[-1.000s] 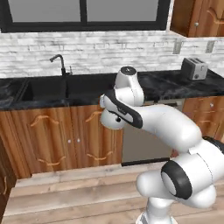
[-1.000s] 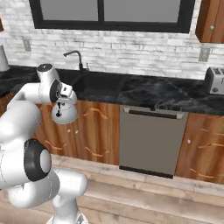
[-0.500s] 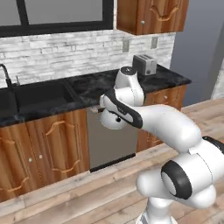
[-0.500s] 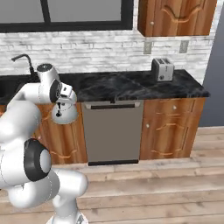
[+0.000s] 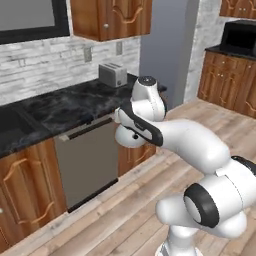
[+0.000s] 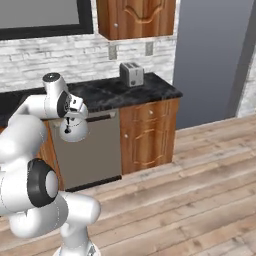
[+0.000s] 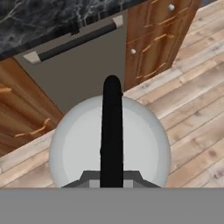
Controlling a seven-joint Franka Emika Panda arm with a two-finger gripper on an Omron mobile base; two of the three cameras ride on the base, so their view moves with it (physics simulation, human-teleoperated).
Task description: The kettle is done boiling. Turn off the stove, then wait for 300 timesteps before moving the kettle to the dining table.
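The kettle (image 7: 140, 148) is a silvery-white dome with a thin black arched handle (image 7: 111, 127), seen from above in the hand view. It hangs in the air above the wooden floor, in front of a dishwasher. My gripper (image 7: 111, 177) is shut on the handle's top. From the base cameras the kettle (image 5: 131, 137) (image 6: 75, 130) hangs just under the hand, at about counter height, with my gripper (image 6: 71, 118) above it. The stove and the dining table are out of view.
A dark marble counter (image 6: 145, 89) with a silver toaster (image 5: 112, 75) (image 6: 131, 74) runs along the brick wall, over a grey dishwasher (image 6: 97, 150) and wooden cabinets. A tall grey panel (image 6: 212, 60) stands right of it. Open wooden floor (image 6: 190, 195) spreads to the right.
The whole scene has slid left as the base turns right; the sink has almost left view and the toaster end of the counter has come in. The kettle stays held.
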